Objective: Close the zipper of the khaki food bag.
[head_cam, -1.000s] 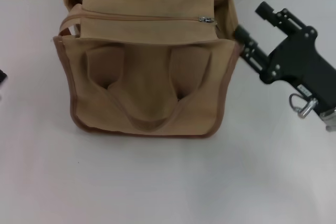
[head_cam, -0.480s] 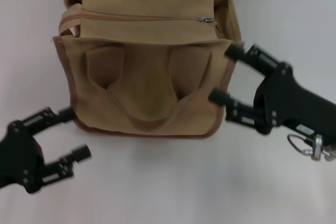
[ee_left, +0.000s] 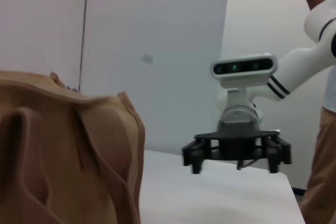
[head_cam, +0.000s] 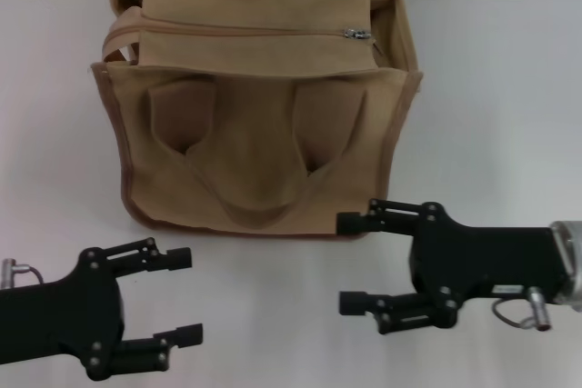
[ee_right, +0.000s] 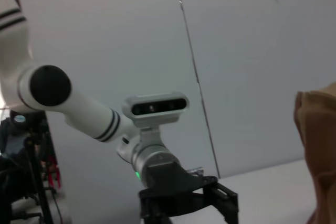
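The khaki food bag [head_cam: 259, 111] stood on the white bench [head_cam: 491, 88], toward the far side, its front face and looped handle toward the robot. The zipper [head_cam: 245, 31] ran across the flat top panel with the silver pull [head_cam: 357, 34] near the robot's-right end. Bag and pull sat where they were a second ago; nothing touched them. The top panel covered the bag, so its contents could not be seen.

What changed was the arms. Half a second ago the right gripper [head_cam: 350, 261] was up against the bag's right side; now it had pulled back to the bench in front of the bag's near right corner, jaws spread, pointing toward the left arm, its upper finger overlapping the bag's bottom edge in view. The left gripper [head_cam: 182, 297] had come further into view low on the left, in front of the bag and apart from it, jaws also spread and holding nothing. The two grippers faced each other across bare bench.
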Tool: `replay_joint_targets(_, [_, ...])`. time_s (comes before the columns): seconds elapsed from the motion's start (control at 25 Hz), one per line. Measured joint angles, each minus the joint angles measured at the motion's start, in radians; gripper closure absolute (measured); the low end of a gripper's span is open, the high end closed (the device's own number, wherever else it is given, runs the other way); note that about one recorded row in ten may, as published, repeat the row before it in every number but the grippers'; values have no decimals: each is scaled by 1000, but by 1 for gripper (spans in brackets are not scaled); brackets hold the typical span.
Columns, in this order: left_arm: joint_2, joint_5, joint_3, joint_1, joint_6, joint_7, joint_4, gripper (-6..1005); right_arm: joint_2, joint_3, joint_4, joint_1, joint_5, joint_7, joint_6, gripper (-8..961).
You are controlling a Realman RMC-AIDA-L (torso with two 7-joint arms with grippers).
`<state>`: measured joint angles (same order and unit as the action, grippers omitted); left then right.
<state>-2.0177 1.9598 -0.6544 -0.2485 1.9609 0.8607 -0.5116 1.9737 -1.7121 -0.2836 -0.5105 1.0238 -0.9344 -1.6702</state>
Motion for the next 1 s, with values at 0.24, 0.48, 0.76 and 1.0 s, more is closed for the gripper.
replay_joint_targets(0.24, [-21, 52, 2, -22, -17, 6, -6, 241, 27, 3, -34, 6, 1, -4, 89, 115])
replay_joint_targets(0.48, [-22, 60, -2, -23, -21, 6, -7, 241, 37, 13, -59, 20, -3, 23, 96, 114])
replay_joint_targets(0.76, [-25, 67, 0, -26, -20, 6, -7, 241, 50, 37, -59, 23, -1, 31, 100, 114])
replay_joint_targets(1.0, [-27, 68, 1, -25, -23, 2, -6, 241, 54, 37, -59, 31, 0, 41, 101, 114])
